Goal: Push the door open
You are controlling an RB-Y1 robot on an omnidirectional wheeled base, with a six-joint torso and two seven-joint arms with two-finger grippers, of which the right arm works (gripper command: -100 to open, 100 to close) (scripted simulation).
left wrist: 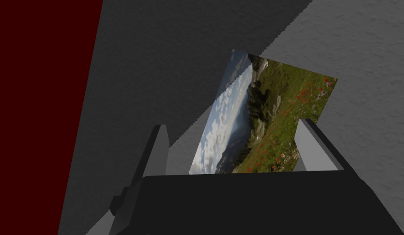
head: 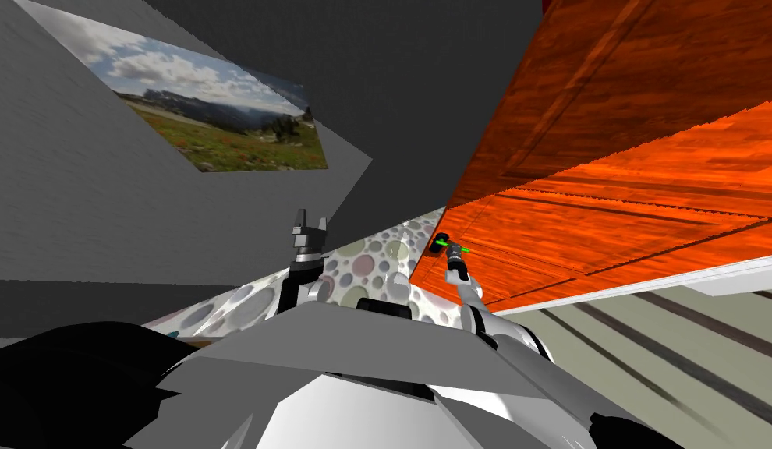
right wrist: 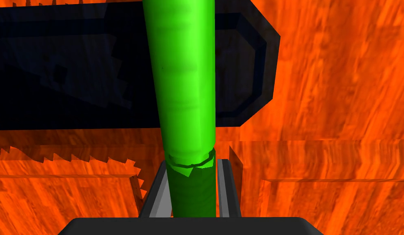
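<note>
Right gripper [right wrist: 193, 163] pinches the green handle [right wrist: 185, 81], seemingly its end (left gripper [left wrist: 234, 130] gapes idle); pushing the door [right wrist: 340, 102] askew could slip it.

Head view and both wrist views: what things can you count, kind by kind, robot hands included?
Door: 1
Handle: 1
Plate: 1
Picture: 1
Hands: 2, left hand and right hand
Total: 6

One orange door [head: 610, 226], one green handle [right wrist: 185, 81] pinched between the right jaws, one dark plate [right wrist: 54, 69] behind it, and one landscape picture [left wrist: 270, 118] beyond the left jaws.
</note>
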